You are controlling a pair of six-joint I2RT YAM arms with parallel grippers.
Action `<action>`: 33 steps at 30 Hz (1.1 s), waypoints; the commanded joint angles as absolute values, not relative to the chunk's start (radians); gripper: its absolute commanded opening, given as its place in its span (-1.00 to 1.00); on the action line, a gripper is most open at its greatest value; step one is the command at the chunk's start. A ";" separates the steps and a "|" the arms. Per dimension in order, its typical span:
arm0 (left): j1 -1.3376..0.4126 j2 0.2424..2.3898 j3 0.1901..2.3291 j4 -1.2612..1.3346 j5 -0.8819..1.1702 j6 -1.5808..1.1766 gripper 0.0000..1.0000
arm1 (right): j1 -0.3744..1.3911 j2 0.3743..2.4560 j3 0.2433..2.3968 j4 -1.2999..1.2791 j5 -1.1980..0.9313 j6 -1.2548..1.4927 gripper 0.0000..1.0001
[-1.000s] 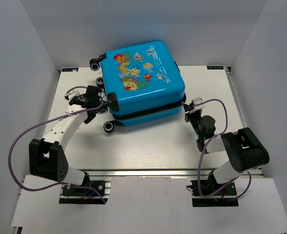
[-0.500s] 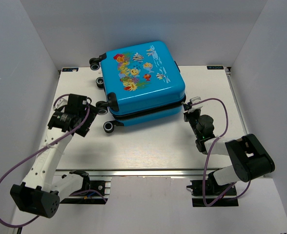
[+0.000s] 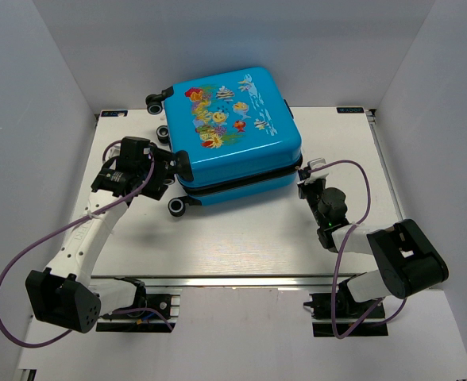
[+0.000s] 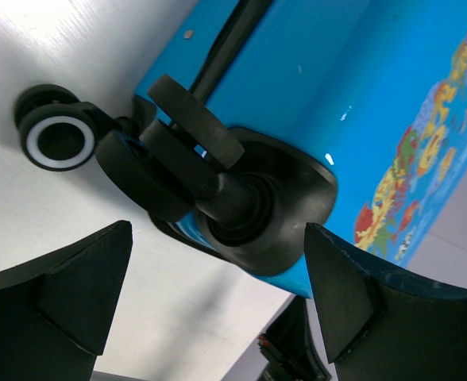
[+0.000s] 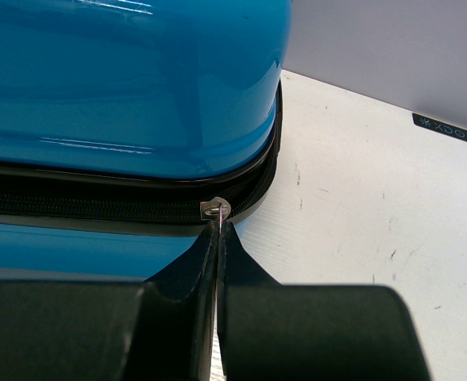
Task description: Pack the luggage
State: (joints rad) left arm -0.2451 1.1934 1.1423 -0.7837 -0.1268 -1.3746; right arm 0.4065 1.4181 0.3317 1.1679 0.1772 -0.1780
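Note:
The luggage (image 3: 229, 119), a bright-blue suitcase with a fish print, lies flat with its lid up at the back middle of the table. My left gripper (image 3: 164, 171) is open beside its left corner. In the left wrist view the black fingers (image 4: 67, 294) stand wide apart on either side of a black caster wheel (image 4: 210, 186) without touching it. My right gripper (image 3: 303, 182) is at the luggage's right corner. There it is shut (image 5: 219, 234) on the thin metal zipper pull (image 5: 215, 209) of the black zipper (image 5: 98, 202).
A second caster wheel (image 4: 56, 139) with a white hub rests on the white table (image 3: 241, 238) to the left of the first. White walls enclose the table on three sides. A label strip (image 5: 448, 128) marks the table's far right edge.
My left gripper has opened wide, swung back to the left away from the luggage, then returned to the wheel corner. The right gripper has stayed on the zipper pull.

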 commanded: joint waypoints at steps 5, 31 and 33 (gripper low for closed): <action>-0.250 1.209 1.114 -0.735 -0.140 -1.460 0.96 | 0.417 1.355 0.350 1.330 0.232 -0.224 -1.00; -0.278 1.410 1.104 -0.659 -0.205 -1.551 -1.00 | 0.416 1.384 0.383 1.273 0.446 -0.164 -1.00; -0.258 1.396 1.098 -0.707 -0.262 -1.540 -1.00 | 0.403 1.429 0.432 1.269 0.480 -0.156 -1.00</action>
State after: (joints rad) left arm -0.2573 1.3663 1.1130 -0.6022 -0.2131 -1.6264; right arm 0.4446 1.3998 0.3351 1.1309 0.2832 -0.1646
